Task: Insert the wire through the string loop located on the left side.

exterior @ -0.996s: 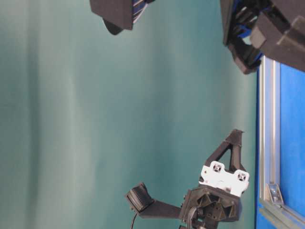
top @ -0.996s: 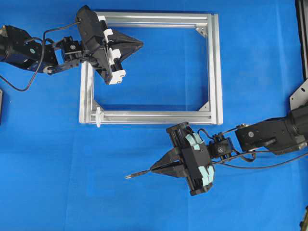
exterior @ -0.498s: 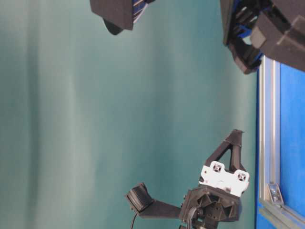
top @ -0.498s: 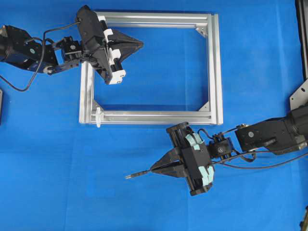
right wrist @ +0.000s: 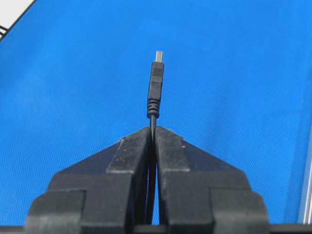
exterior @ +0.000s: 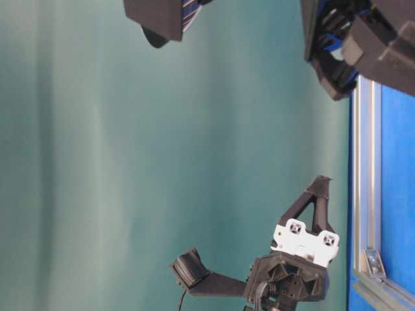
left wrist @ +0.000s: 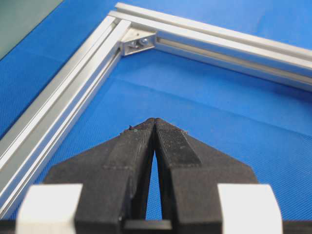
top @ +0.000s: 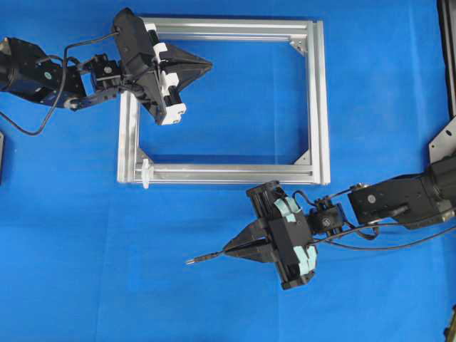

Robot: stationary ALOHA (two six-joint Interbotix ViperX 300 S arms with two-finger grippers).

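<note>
While the left claw (top: 206, 65) hangs clenched on nothing over the upper left part of the silver frame (top: 319, 100), the string loop (top: 145, 173) sits at the frame's lower left corner, across the bottom bar, well apart from both claws. Blue worktop (top: 214, 299) lies bare between the loop and the wire (top: 203, 259), whose plug points left, below the frame's bottom bar. To the right, the right claw (top: 229, 251) grips the wire just behind the plug, and the cable trails back along the arm. From the left wrist view only shut fingertips (left wrist: 146, 131), frame bars and a corner bracket (left wrist: 139, 43) show; the loop does not. From the right wrist view the plug's metal tip (right wrist: 159, 55) shows clearly.
</note>
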